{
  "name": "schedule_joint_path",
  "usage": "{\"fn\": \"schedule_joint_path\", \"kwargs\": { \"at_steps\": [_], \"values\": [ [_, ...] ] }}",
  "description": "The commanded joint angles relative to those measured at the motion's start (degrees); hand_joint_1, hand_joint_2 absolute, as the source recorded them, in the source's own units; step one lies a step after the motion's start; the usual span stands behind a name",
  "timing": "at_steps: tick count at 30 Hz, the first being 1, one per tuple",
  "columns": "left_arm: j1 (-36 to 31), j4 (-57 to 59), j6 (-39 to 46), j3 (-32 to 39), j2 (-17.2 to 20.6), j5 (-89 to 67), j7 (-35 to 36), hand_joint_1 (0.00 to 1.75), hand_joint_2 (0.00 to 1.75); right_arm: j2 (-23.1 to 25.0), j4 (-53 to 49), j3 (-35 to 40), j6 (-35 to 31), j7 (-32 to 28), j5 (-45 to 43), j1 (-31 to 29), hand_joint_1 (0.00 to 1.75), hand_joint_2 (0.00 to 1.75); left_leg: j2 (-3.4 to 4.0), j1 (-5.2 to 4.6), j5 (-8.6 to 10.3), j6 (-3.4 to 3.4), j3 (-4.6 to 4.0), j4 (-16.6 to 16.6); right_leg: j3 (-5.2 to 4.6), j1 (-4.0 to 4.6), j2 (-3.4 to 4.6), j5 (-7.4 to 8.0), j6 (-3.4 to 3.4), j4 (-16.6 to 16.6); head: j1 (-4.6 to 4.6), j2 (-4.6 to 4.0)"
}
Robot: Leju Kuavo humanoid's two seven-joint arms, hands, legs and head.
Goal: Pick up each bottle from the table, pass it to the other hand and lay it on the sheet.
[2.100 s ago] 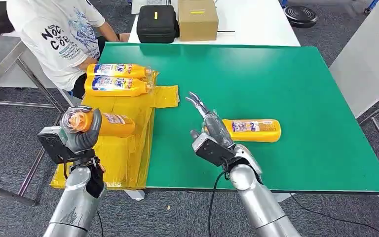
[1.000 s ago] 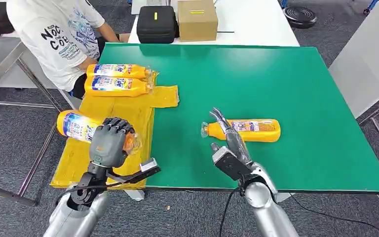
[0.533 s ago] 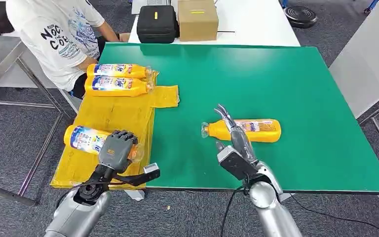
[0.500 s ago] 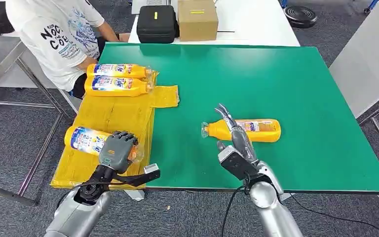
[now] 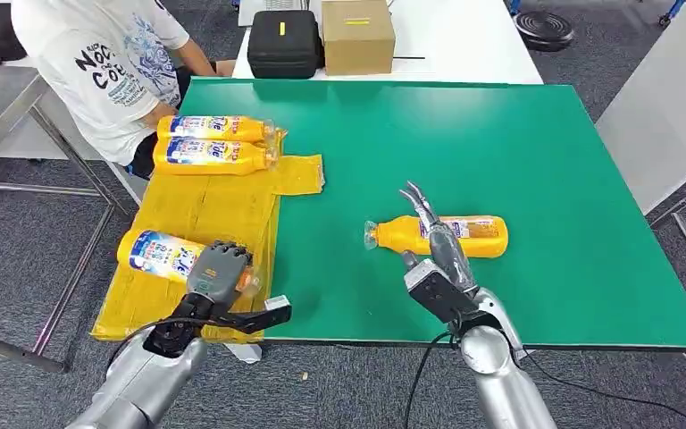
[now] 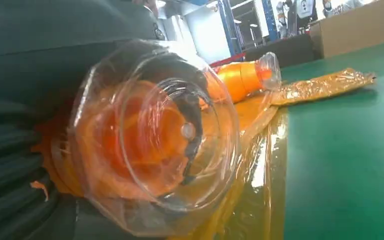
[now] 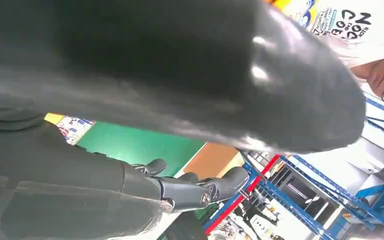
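My left hand [image 5: 217, 273] grips an orange bottle [image 5: 158, 254] near its neck; the bottle lies on the near part of the yellow sheet [image 5: 210, 210]. In the left wrist view its clear cap [image 6: 155, 135] sits close in front of the camera. Two more orange bottles [image 5: 213, 128] [image 5: 216, 155] lie side by side at the sheet's far end. A fourth orange bottle [image 5: 447, 237] lies on the green table [image 5: 518, 143]. My right hand [image 5: 438, 246] is over it with its fingers [image 7: 195, 187] stretched out and apart, holding nothing.
A person in a white printed shirt [image 5: 107, 63] sits at the table's far left corner, close to the sheet. A black case [image 5: 284, 40] and a cardboard box [image 5: 357, 34] stand on the white table behind. The sheet overhangs the table's left edge.
My left hand has swung the bottle down and laid it flat on the sheet, still gripping it. My right hand has moved right, over the bottle on the table.
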Motion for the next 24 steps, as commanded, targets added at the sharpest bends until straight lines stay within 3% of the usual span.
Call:
{"fn": "schedule_joint_path", "kwargs": {
  "at_steps": [1,6,16,17,18,19,20,21,24],
  "values": [
    [-1.9,6.2,1.4,-0.7,-0.3,-1.5,2.4,1.75,1.75,-1.3,0.2,-0.3,0.2,-0.3,0.4,0.4,0.00,0.00,0.01,0.07,-0.13,-0.11,0.31,0.0,0.33,0.08,-0.03,-0.12,-0.10,0.0,0.00,0.00],
    [-0.9,6.6,5.7,0.6,-1.2,-3.5,4.5,1.75,1.75,-1.2,-0.8,-0.4,0.1,-0.5,0.6,2.1,0.00,0.00,0.02,0.12,-0.24,-0.15,0.47,0.0,0.51,0.13,-0.03,-0.22,-0.14,0.0,0.00,0.00],
    [-1.1,6.9,6.6,1.0,-1.8,-4.3,5.1,1.75,1.75,-1.3,-0.6,-0.3,0.1,-0.5,0.6,2.4,0.00,0.00,0.02,0.08,-0.18,-0.12,0.34,0.0,0.39,0.08,-0.01,-0.17,-0.11,0.0,0.00,0.00],
    [-1.2,7.0,6.3,1.4,-2.1,-4.0,5.1,1.62,1.75,-1.3,-0.6,-0.4,0.1,-0.5,0.6,2.3,0.00,0.00,0.04,0.14,-0.26,-0.16,0.44,0.1,0.50,0.15,0.00,-0.23,-0.15,0.0,0.00,0.00],
    [-1.2,7.2,6.5,1.7,-2.3,-3.8,4.6,0.80,1.75,-1.3,-0.6,-0.4,0.1,-0.5,0.6,2.2,0.00,0.00,0.04,0.16,-0.29,-0.18,0.51,0.1,0.57,0.17,0.00,-0.26,-0.17,0.0,0.00,0.00],
    [-1.4,7.4,6.2,1.7,-2.5,-3.8,4.5,0.68,1.75,-1.3,-0.6,-0.5,0.1,-0.5,0.6,2.0,0.00,0.00,0.02,0.07,-0.12,-0.10,0.22,0.0,0.27,0.08,0.00,-0.10,-0.09,0.0,0.00,0.00],
    [-1.7,7.6,6.2,2.0,-2.8,-3.9,3.9,0.19,1.75,-1.5,-0.9,-0.5,0.2,-0.4,0.7,1.8,0.00,0.00,0.02,0.11,-0.19,-0.13,0.35,0.0,0.40,0.12,-0.01,-0.17,-0.13,0.0,0.00,0.00],
    [-2.1,7.6,6.0,1.9,-2.8,-4.0,3.8,0.00,1.75,-1.6,-1.1,-0.6,0.3,-0.1,0.7,1.7,0.00,0.00,-0.01,0.06,-0.11,-0.09,0.21,0.0,0.27,0.07,-0.04,-0.11,-0.09,0.0,0.00,0.00],
    [-2.8,7.5,5.2,1.9,-3.2,-4.1,3.8,0.00,1.75,-1.9,-2.2,-0.9,0.8,0.6,0.3,2.1,0.00,0.00,-0.03,0.09,-0.15,-0.11,0.21,0.1,0.28,0.09,-0.06,-0.14,-0.10,0.0,0.00,0.00]
  ]
}}
